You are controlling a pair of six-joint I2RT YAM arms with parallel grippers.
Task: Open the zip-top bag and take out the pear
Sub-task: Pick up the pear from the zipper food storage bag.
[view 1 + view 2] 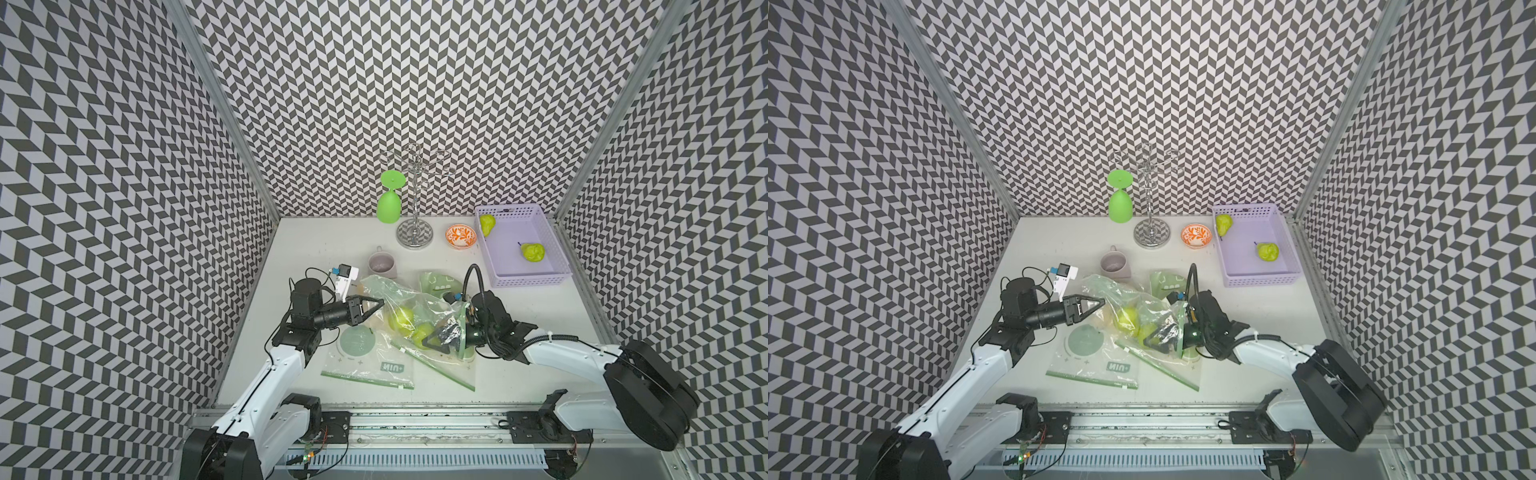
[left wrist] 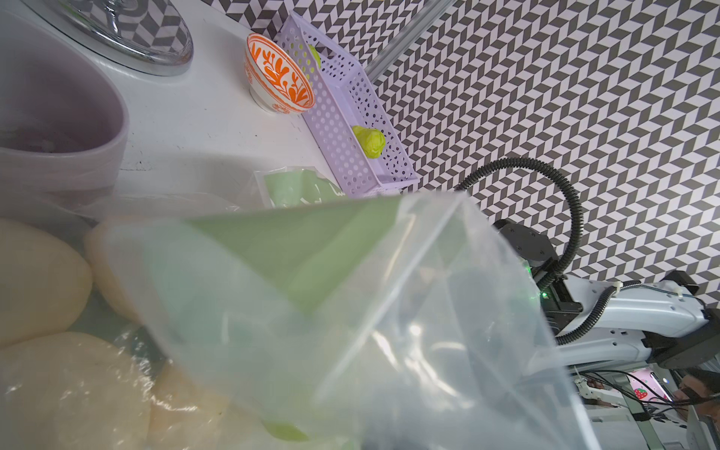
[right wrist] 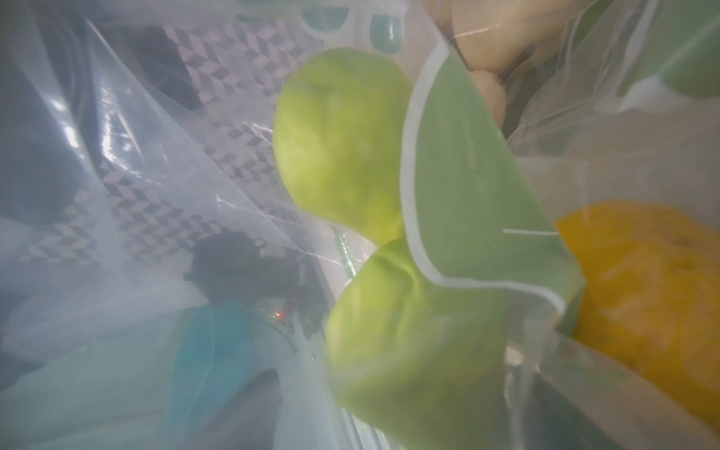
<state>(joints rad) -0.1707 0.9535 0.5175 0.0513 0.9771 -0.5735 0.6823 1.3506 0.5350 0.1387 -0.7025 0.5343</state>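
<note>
The zip-top bag (image 1: 415,301) is clear with green print and stands crumpled at the table's middle in both top views. It holds two green pears (image 1: 401,318) (image 1: 422,332). My left gripper (image 1: 377,304) is shut on the bag's left edge, and in the left wrist view the film (image 2: 389,311) hides the jaws. My right gripper (image 1: 438,338) reaches in through the bag's right-hand mouth and is open. In the right wrist view, one pear (image 3: 409,343) lies between its jaws and the second pear (image 3: 343,136) sits just beyond. An orange-yellow fruit (image 3: 654,292) lies beside them.
Two flat zip-top bags (image 1: 365,365) (image 1: 440,282) lie near the crumpled one. A lavender basket (image 1: 530,280) at the back right holds two pears (image 1: 533,252) (image 1: 487,223). An orange bowl (image 1: 460,236), chrome stand (image 1: 414,232), upturned green glass (image 1: 389,203) and mug (image 1: 381,265) stand behind.
</note>
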